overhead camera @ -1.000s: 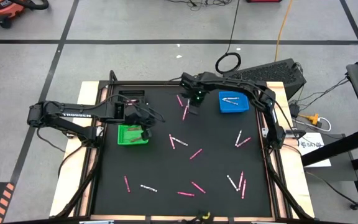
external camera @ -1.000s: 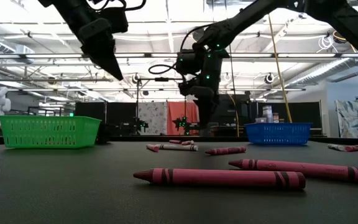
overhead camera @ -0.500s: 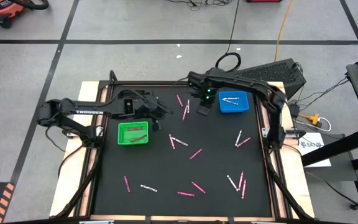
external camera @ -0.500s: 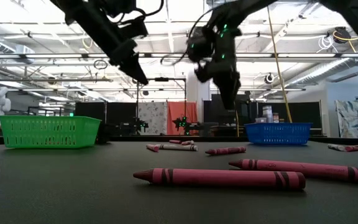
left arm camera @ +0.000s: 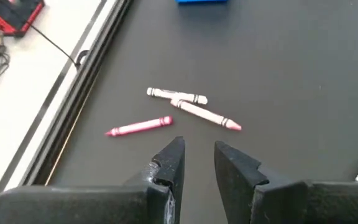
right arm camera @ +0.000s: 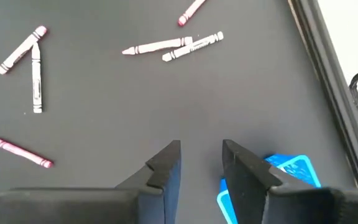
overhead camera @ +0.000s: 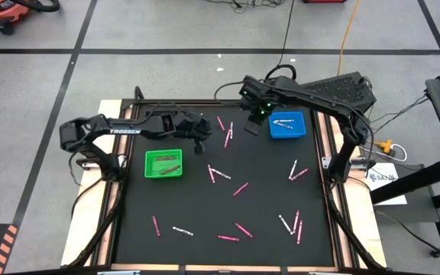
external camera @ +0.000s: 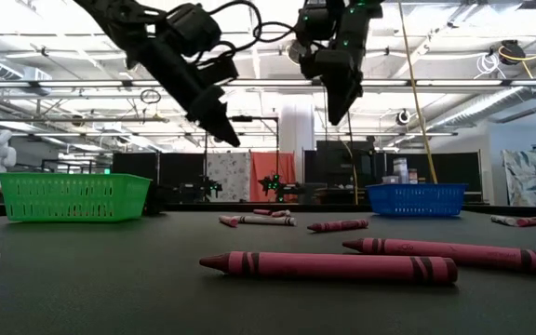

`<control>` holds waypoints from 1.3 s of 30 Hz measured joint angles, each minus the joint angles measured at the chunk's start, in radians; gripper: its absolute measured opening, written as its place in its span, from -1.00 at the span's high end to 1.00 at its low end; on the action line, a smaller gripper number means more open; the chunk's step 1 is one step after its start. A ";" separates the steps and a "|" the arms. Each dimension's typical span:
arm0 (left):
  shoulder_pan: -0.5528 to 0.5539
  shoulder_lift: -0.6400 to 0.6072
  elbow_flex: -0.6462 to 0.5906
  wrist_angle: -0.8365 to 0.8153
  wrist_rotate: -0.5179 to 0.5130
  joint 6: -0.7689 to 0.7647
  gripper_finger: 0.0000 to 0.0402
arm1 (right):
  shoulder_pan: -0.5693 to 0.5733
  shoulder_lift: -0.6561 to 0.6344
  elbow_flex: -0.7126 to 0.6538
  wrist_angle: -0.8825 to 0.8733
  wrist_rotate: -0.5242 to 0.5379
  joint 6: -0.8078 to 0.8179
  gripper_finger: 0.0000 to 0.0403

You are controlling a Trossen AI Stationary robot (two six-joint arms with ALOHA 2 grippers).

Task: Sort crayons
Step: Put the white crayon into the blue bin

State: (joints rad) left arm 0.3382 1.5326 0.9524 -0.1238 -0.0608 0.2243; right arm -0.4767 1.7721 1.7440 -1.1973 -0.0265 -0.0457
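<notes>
The black surface [overhead camera: 205,206] carries a green tray [overhead camera: 163,163] near its left side and a blue tray [overhead camera: 286,124] near its far right corner; pink and white crayons [overhead camera: 241,188] lie scattered across it.

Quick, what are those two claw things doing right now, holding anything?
Left gripper: open, holding nothing, up above the table.
Right gripper: open, holding nothing, raised beside the blue tray.

This is a large industrial robotics lab or workshop hall. Bare ceiling trusses [external camera: 249,88] with strip lights run overhead, the grey concrete floor [overhead camera: 166,30] carries black tape lines [overhead camera: 205,51], and a yellow cable [overhead camera: 347,34] trails past the bench.
</notes>
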 joint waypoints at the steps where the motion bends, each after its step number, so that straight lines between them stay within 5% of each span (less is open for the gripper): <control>1: 0.005 0.012 0.017 0.003 0.000 0.002 0.56 | 0.000 -0.004 0.000 0.003 0.000 -0.001 0.48; 12: 0.088 0.149 0.154 0.004 0.084 0.046 0.56 | -0.004 -0.023 0.000 -0.018 0.009 -0.019 0.48; 20: 0.127 0.217 0.212 0.005 0.087 -0.007 0.56 | -0.014 -0.086 0.000 0.047 0.173 0.002 0.48; 26: 0.182 0.150 0.212 -0.051 -0.064 -0.006 0.56 | -0.021 -0.087 -0.001 0.065 0.066 -0.104 0.48; 33: 0.278 0.003 0.213 -0.184 -0.015 -0.009 0.56 | -0.052 -0.081 -0.001 0.142 -0.080 -0.269 0.48; 36: 0.299 -0.043 0.213 -0.239 -0.016 -0.009 0.56 | -0.068 -0.052 -0.001 0.226 -0.179 -0.226 0.48; 39: 0.309 -0.077 0.213 -0.275 -0.015 -0.009 0.56 | -0.073 -0.001 -0.001 0.305 -0.153 -0.085 0.48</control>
State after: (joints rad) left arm 0.6467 1.4554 1.1652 -0.3988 -0.0755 0.2154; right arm -0.5500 1.7709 1.7428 -0.8921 -0.1792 -0.1306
